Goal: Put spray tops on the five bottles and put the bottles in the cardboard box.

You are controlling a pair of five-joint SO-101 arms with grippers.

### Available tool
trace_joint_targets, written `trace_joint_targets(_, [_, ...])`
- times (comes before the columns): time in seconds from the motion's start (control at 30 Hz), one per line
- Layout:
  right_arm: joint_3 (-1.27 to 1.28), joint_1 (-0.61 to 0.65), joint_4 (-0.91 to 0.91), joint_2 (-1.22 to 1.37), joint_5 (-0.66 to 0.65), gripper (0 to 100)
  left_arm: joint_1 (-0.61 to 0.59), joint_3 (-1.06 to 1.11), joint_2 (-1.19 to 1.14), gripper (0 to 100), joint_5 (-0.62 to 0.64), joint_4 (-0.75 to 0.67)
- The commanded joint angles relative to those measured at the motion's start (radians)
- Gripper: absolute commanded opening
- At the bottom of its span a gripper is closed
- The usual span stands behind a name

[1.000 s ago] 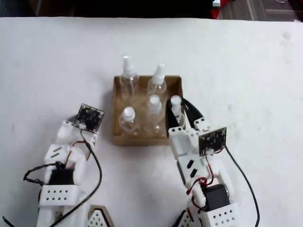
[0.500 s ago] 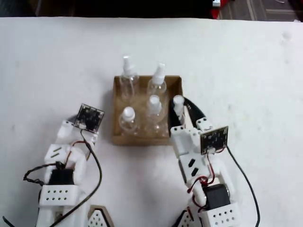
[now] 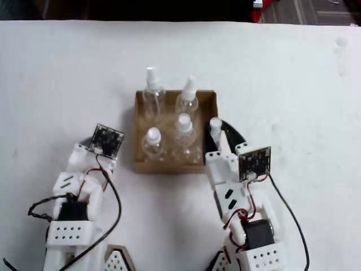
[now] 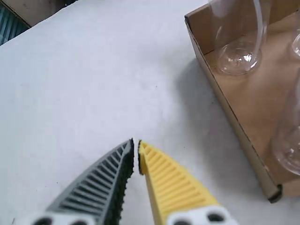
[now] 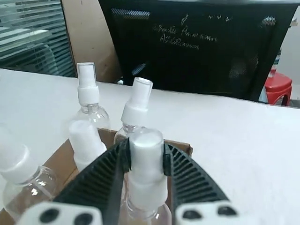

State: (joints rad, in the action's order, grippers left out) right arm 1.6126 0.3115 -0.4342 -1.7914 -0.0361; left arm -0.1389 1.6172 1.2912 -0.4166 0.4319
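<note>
Task judged nearly finished. Four bottles [image 3: 184, 131] are seen standing upright in the cardboard box [image 3: 169, 167], two at the far wall and two nearer the arms. Each is already fitted with a spray top [image 3: 150, 76].

The fifth bottle [image 3: 214, 125], also capped, is held by the right end effector [image 5: 145, 149], which is clamped on its white top. It is placed right at the box's right wall, near the front corner. Whether its base is inside the box or just outside the wall cannot be told.

Left to do, as judged: the fifth bottle is to be set into the free front-right spot and released.

The left end effector [image 4: 136, 147] is closed tip to tip on nothing. It is held over the surface [image 3: 293, 84], just beside the box's left wall.

Materials:
- **Bottles:** clear thin plastic, round-bodied, with thicker rounded bases.
- **Tops:** opaque white plastic, cylindrical, slim and tall on the far pair.
- **Box:** shallow brown card, open-topped, with low walls and a matte finish.
- **Surface:** white, matte, faintly grainy.
- **Fingers:** ribbed on the inner faces and tapered to points. Both are black on the right; on the left, one is dark grey and one yellow.
</note>
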Motion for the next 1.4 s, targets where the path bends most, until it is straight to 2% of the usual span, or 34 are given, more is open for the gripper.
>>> trace_joint_targets(0.0, [-0.005, 0.041, 0.002, 0.007, 0.009, 1.5, 0.012, -0.032, 0.015, 3, -0.009, -0.023])
trace_joint_targets(1.37, [-0.017, 0.051, 0.038, 0.005, 0.011, 1.5, 0.012, -0.035, 0.015, 3, -0.009, -0.023])
